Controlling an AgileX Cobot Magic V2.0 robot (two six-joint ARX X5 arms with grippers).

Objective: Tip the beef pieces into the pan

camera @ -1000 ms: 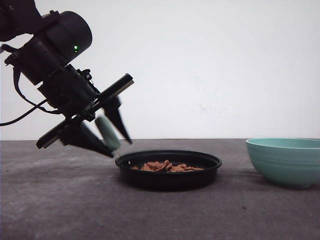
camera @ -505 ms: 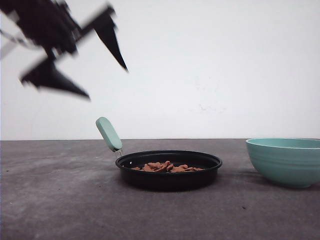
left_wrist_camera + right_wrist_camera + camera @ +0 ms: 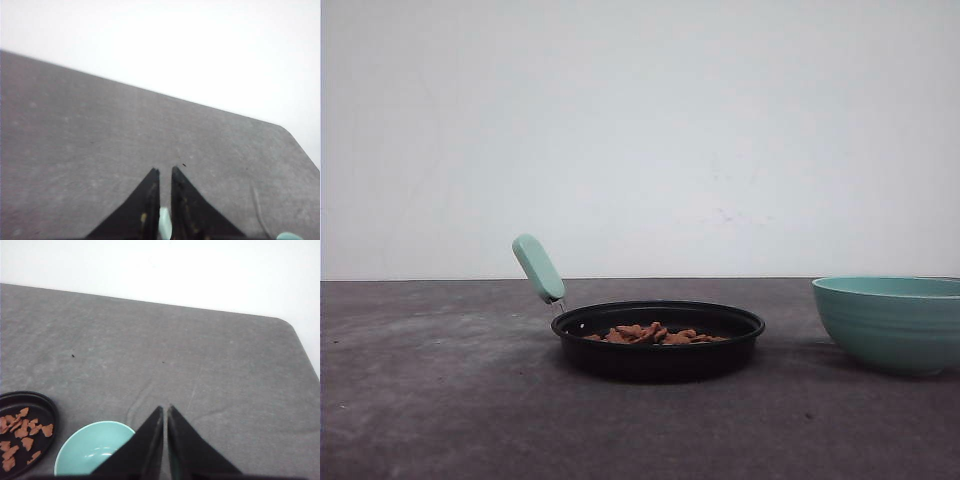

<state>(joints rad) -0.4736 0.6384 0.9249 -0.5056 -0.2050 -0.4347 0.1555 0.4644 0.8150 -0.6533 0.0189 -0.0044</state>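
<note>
The beef pieces (image 3: 655, 334) are held in the pan (image 3: 658, 350); the bowl (image 3: 890, 322) is seen bare inside; both grippers' fingers (image 3: 145, 212) (image 3: 145, 447) are nearly together

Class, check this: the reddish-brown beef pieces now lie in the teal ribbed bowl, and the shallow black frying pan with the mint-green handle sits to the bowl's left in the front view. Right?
Not quite. The reddish-brown beef pieces lie in the shallow black frying pan, not in the teal ribbed bowl, whose inside looks empty in the right wrist view. The front view shows the pieces in the pan. The pan does sit to the bowl's left there, its mint-green handle angled upward.
</note>
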